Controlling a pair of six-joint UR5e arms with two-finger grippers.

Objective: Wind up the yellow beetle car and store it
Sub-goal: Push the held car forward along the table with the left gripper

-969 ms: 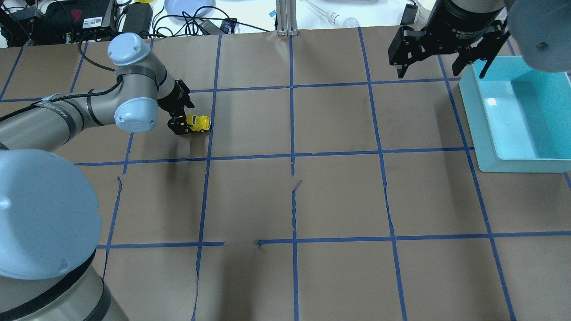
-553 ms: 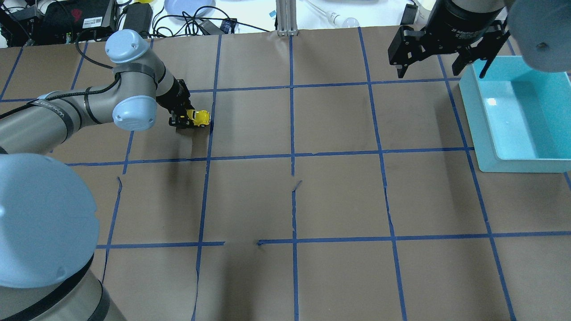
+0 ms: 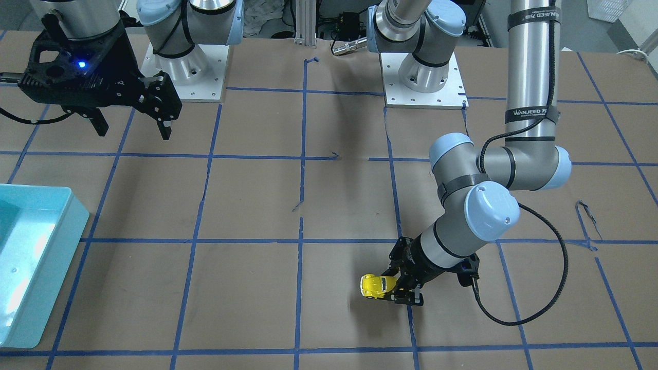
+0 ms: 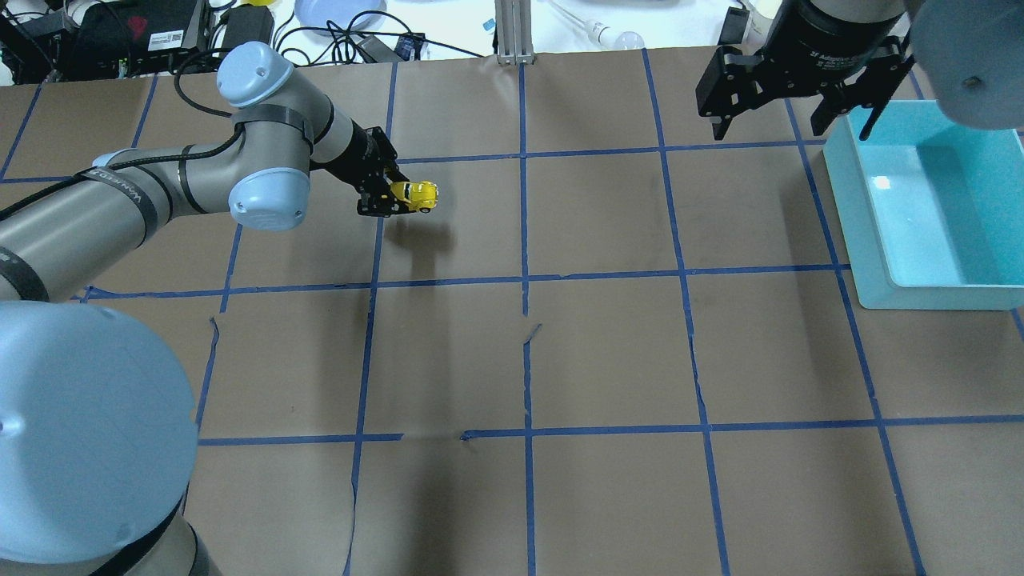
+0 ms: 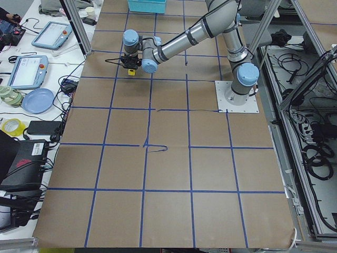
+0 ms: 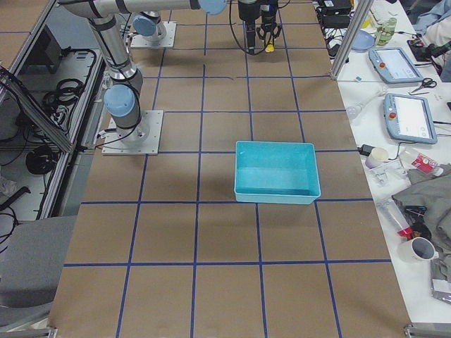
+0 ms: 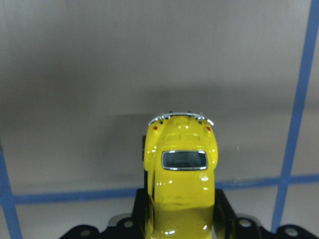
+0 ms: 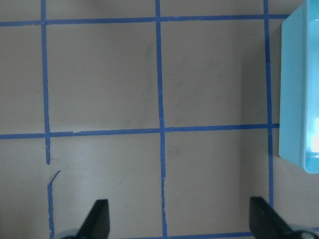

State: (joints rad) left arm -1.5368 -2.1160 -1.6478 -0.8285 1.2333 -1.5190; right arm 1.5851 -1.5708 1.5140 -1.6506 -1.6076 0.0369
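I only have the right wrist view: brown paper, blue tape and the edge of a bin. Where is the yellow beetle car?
Observer: The left gripper is shut on the yellow beetle car, far across on the robot's left side.
Operator: Is it resting on the paper or lifted?
Observer: It looks lifted: in the overhead view its shadow lies apart from it on the brown paper.
Operator: Which part is gripped?
Observer: The left wrist view shows the fingers clamping one end; the end with the red lights sticks out free.

Glossy yellow beetle car in left gripper
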